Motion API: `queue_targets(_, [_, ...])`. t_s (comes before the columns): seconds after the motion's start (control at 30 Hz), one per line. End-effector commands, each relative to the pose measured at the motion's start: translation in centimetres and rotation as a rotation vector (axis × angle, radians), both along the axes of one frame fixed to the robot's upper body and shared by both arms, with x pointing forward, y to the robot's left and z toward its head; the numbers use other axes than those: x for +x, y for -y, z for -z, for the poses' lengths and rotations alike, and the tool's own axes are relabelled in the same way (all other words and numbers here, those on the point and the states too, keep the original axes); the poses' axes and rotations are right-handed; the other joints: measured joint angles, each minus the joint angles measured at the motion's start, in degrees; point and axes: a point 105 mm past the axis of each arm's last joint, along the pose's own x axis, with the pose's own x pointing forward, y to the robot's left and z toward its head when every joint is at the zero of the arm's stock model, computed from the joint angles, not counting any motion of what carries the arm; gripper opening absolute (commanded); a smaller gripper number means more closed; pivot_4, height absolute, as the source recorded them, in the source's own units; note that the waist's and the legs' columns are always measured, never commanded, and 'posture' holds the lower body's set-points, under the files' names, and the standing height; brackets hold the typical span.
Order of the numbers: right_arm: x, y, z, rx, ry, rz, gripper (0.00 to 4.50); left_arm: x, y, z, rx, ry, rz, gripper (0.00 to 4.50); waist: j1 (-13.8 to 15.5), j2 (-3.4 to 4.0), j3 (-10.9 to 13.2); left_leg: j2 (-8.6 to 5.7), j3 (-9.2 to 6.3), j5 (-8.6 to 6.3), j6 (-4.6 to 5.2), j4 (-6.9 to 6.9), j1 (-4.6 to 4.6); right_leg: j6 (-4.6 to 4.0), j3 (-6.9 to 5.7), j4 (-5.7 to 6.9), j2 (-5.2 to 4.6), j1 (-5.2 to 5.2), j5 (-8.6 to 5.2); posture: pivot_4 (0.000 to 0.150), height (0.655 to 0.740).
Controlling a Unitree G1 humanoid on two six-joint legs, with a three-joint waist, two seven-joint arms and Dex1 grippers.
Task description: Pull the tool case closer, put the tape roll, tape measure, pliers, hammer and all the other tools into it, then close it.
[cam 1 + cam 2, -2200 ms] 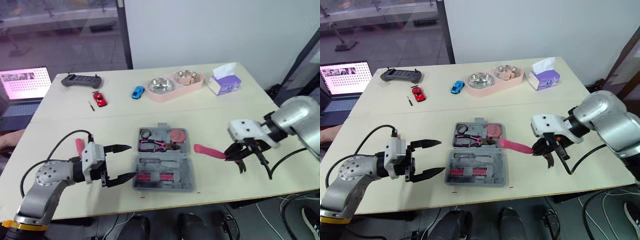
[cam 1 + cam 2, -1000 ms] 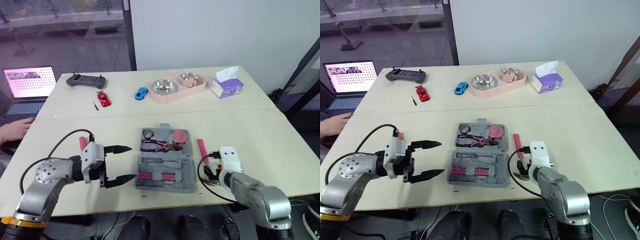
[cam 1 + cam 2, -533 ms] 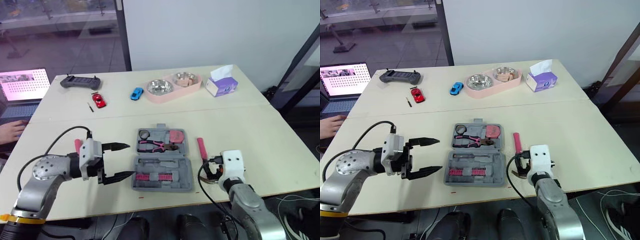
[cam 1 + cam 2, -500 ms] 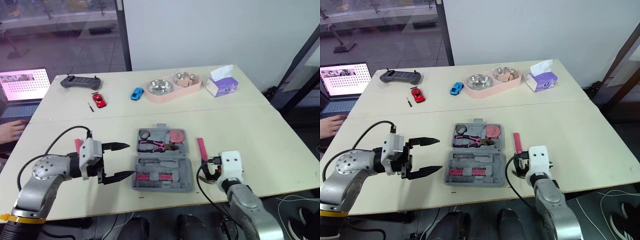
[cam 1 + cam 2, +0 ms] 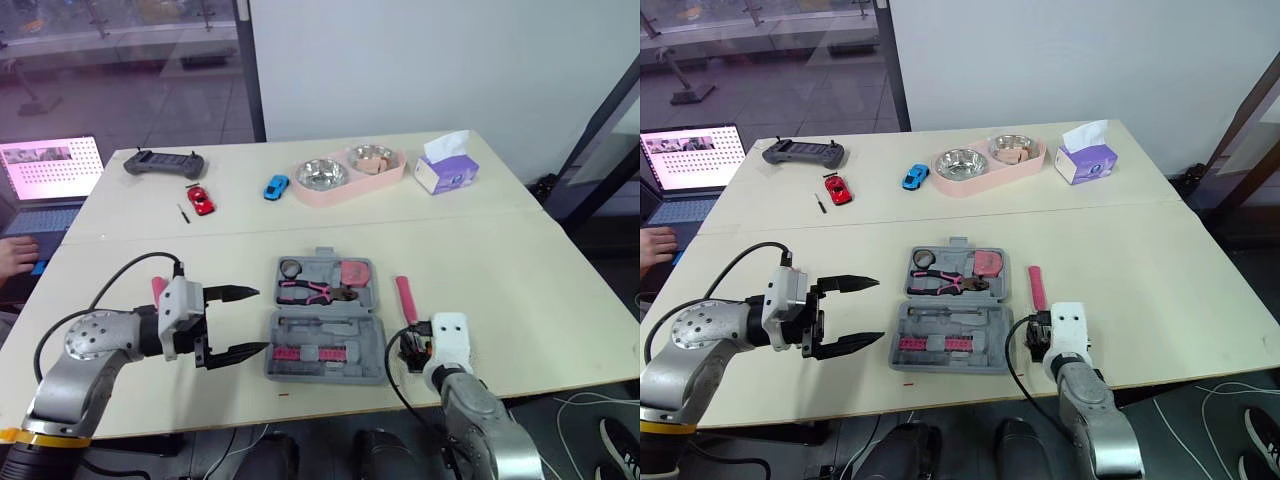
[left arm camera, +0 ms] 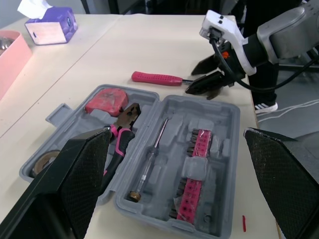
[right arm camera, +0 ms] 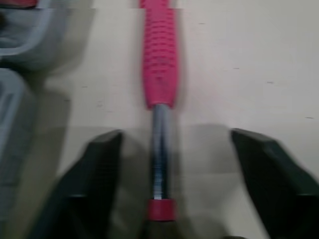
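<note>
Grey plastic tool case [image 5: 325, 322] lies open on the pale wooden table [image 5: 520, 270], near the front edge. Inside its far half sit a small round tape roll [image 5: 292, 267], a pink tape measure [image 5: 356, 272] and pliers with pink handles [image 5: 312, 290]. The near half holds a thin screwdriver [image 6: 152, 157] and a pink strip of bits [image 5: 308, 353]. A hammer with a pink handle [image 5: 405, 297] lies on the table just beside the case, on its right — not in it. The right gripper [image 7: 174, 133] is low over the hammer's metal shaft, with its two black fingers spread wide, one on each side, not touching it. The left gripper [image 5: 262, 320] hangs left of the case, its fingers wide apart too and holding nothing. Far back on the table stand a pink double bowl [image 5: 350, 172] and a purple tissue box [image 5: 446, 170].
</note>
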Motion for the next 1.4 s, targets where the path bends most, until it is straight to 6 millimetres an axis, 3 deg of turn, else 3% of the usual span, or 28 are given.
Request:
queue_targets(0.03, [-0.5,0.4,0.9,0.001,-0.042,0.025,1.70,-0.1,-0.3,-1.0,-0.004,0.036,-0.004,4.50,0.1,0.00,0.0,0.00,0.00,0.00,0.00,0.00,0.00,0.00,0.00,0.00,0.00,0.00,0.00,0.150,0.7400])
queue_targets(0.13, [-0.5,0.3,0.9,0.008,-0.042,0.032,0.16,0.0,-0.4,-1.1,-0.003,0.038,-0.005,4.50,0.1,-0.02,0.0,-0.01,0.00,0.00,0.00,0.01,0.00,0.00,0.00,0.00,-0.01,0.01,0.00,0.150,0.7400])
queue_targets(0.17, [-0.5,0.2,0.9,0.009,-0.042,0.034,0.07,0.0,-0.4,-1.1,-0.003,0.038,-0.006,4.50,0.1,-0.03,0.0,-0.01,0.00,0.00,0.00,0.01,0.00,0.00,0.00,0.00,-0.01,0.01,0.00,0.150,0.7400])
queue_targets(0.4, [0.5,0.7,-1.1,-0.026,0.034,0.023,0.07,0.2,-0.6,-1.2,-0.005,0.039,-0.017,4.50,0.0,-0.02,0.0,-0.01,0.00,0.00,0.00,0.01,0.01,0.00,0.00,0.00,0.00,0.01,0.00,0.150,0.7400])
queue_targets(0.57, [1.7,1.0,-7.2,-0.158,0.204,-0.137,0.07,0.7,-1.7,-1.5,-0.027,0.023,-0.065,4.50,0.0,0.14,0.1,-0.05,0.03,0.00,0.00,0.02,-0.01,0.00,0.01,0.00,-0.03,-0.02,0.00,0.150,0.7400])
queue_targets(0.7, [1.7,-2.3,-13.0,-0.188,0.276,-0.487,0.07,0.9,-3.2,-1.5,-0.005,0.001,-0.075,4.50,-0.6,0.18,0.1,0.03,0.02,0.00,0.00,0.01,-0.01,0.02,0.00,0.02,0.06,-0.04,0.00,0.150,0.7400])
queue_targets(0.8, [0.5,-5.4,-15.4,-0.196,0.197,-0.803,0.07,0.9,-4.3,-1.1,0.034,-0.014,-0.067,4.50,-1.2,0.17,0.1,0.06,-0.01,0.00,0.01,-0.01,-0.02,-0.01,-0.03,0.02,0.07,-0.04,-0.01,0.150,0.7400])
queue_targets(0.97, [-0.6,-7.9,-16.5,-0.295,-0.071,-1.126,0.07,1.1,-5.5,-0.4,0.078,-0.031,-0.048,4.50,-1.2,0.12,0.2,0.11,-0.05,-0.04,0.07,-0.02,-0.04,-0.06,-0.15,-0.02,0.05,-0.02,-0.04,0.150,0.7400])
queue_targets(1.13, [0.2,-9.2,-15.6,-0.376,-0.274,-1.176,0.07,0.7,-5.7,0.4,0.109,-0.043,-0.008,4.50,-1.2,0.07,0.2,-0.01,0.03,-0.04,0.07,0.00,-0.12,-0.08,-0.13,-0.03,-0.35,-0.13,-0.03,0.150,0.7400])
queue_targets(1.4, [1.2,-11.4,-14.2,-0.504,-0.344,-1.233,0.07,-0.4,-5.0,1.1,0.101,-0.052,0.033,4.50,-1.4,0.08,0.3,-0.04,0.03,-0.05,0.05,-0.05,-0.19,-0.06,-0.07,0.00,-0.38,-0.26,0.00,0.150,0.7400])
